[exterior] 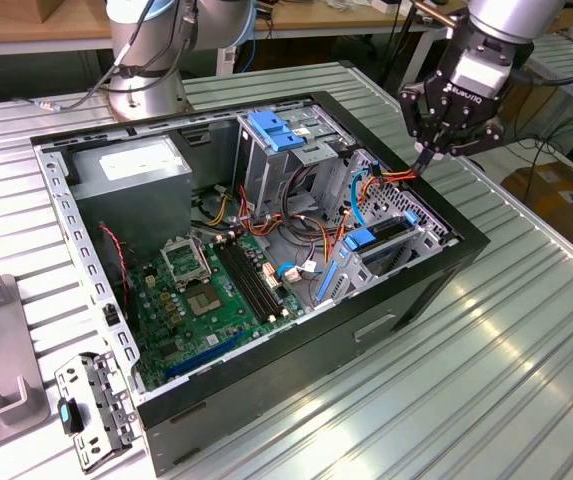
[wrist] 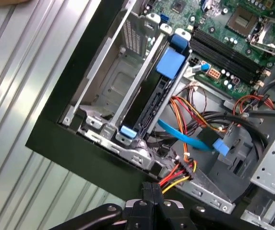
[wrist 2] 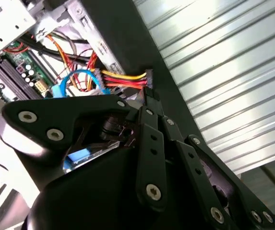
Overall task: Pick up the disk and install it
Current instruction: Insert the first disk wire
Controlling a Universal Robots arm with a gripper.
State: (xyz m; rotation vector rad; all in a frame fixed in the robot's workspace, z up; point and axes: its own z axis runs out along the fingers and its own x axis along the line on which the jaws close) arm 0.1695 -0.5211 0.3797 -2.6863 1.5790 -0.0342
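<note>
Computer case (exterior: 386, 320): lay open on its side on the ribbed metal bench (exterior: 496, 390), with its inside facing up.

Disk (exterior: 391, 230): sat in the low drive bay inside the case, at the corner towards the exterior view's right. Its blue carrier tab pointed in towards the middle of the case. In the first wrist view the disk (wrist: 151, 108) stood on edge between the bay's metal walls, with the dark body showing below the blue tab.

Gripper (exterior: 424, 158): hung over the case's rim, just beside the disk's bay, with its tips pointing down at the rim.

Jaws: were closed together to a narrow tip and pinched the end of the power cable (wrist 2: 127, 77). This showed in both wrist views.

Power cable: was a red, yellow and black bundle. It ran from inside the case, beside the disk's bay, up to the gripper (wrist: 149, 189) at the rim.

Blue cable (wrist: 185, 136): was a flat strand that lay loose inside the case, beside the disk's bay.

Motherboard (exterior: 216, 290): lay flat on the case's floor, near the middle.

Tall metal cage (exterior: 276, 160): stood inside the case, towards its far wall, and had a blue latch on top.

Metal bracket (exterior: 91, 410): lay on the bench outside the case, off the near corner towards the exterior view's left.
</note>
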